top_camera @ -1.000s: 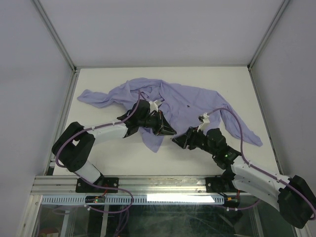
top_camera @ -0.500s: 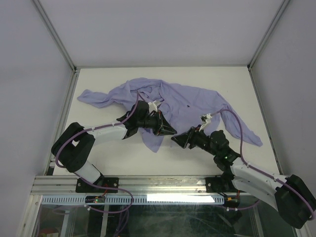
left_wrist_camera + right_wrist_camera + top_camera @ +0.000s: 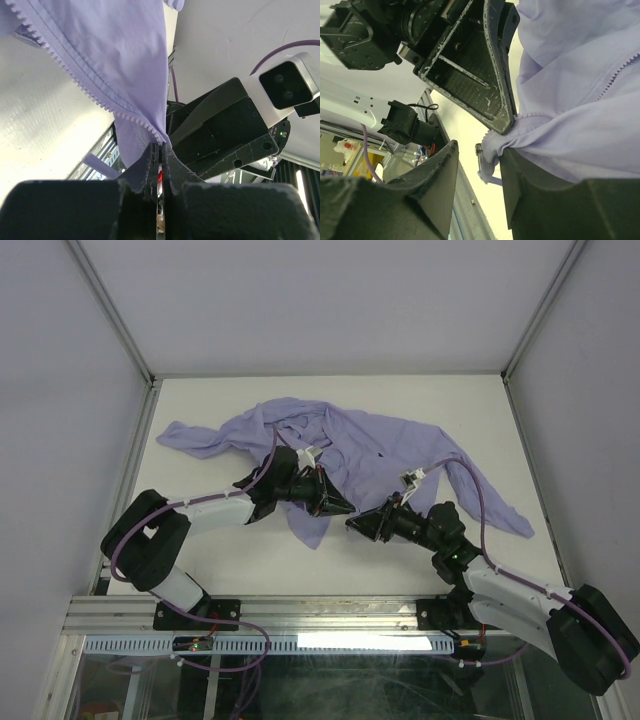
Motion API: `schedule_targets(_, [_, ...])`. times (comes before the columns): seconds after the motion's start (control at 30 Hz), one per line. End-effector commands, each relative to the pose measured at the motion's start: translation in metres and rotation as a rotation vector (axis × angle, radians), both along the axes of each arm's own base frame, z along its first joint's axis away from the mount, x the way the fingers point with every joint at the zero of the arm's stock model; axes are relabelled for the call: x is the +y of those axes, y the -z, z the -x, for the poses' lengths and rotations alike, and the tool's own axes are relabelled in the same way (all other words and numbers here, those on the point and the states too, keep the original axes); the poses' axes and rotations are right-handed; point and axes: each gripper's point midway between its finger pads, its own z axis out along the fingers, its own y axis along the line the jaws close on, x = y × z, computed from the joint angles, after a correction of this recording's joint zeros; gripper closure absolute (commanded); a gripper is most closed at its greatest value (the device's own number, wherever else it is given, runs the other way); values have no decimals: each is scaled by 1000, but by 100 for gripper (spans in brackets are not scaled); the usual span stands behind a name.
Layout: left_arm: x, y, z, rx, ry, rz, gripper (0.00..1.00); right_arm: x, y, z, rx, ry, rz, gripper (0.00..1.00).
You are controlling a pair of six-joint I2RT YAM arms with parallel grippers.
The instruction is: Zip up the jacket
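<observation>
Lavender jacket (image 3: 400, 455) on white table (image 3: 480, 410); left gripper (image 3: 159, 150) pinched shut on zipper teeth (image 3: 75, 77) edge; right gripper (image 3: 479, 157) jaws parted around same corner

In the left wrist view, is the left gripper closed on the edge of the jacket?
Yes, the left gripper is shut tight on the lavender fabric of the jacket, right where its row of zipper teeth ends.
</observation>
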Motion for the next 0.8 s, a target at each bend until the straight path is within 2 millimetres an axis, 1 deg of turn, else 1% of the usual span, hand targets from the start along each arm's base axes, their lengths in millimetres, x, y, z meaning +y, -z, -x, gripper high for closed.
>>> schedule_targets(0.0, [5,-22,-2,-52,-14,50,100,1,-31,5,-78,-31,-91,62])
schedule_targets(0.07, [5,-21,-2,-49,-15,48,100,1,-32,6,-79,-34,-91,64])
schedule_targets(0.1, [5,-20,-2,-47,-16,46,100,2,-32,6,-78,-35,-90,67])
schedule_targets(0.2, [5,-21,-3,-52,-21,46,100,2,-28,7,-67,-42,-79,70])
schedule_targets(0.3, [5,-24,-4,-61,-23,47,100,1,-22,5,-47,-33,-61,72])
schedule_targets(0.43, [6,-26,-5,-72,-28,43,100,1,-17,6,-24,-32,-44,72])
schedule_targets(0.5, [6,-27,-5,-82,-26,38,100,0,-14,0,-27,-4,-24,85])
schedule_targets(0.67, [7,-31,-6,-114,-27,23,100,1,-12,-3,-26,-7,-7,86])
schedule_targets(0.77, [5,-34,-6,-134,-23,6,100,3,-13,-4,-31,-9,-8,85])
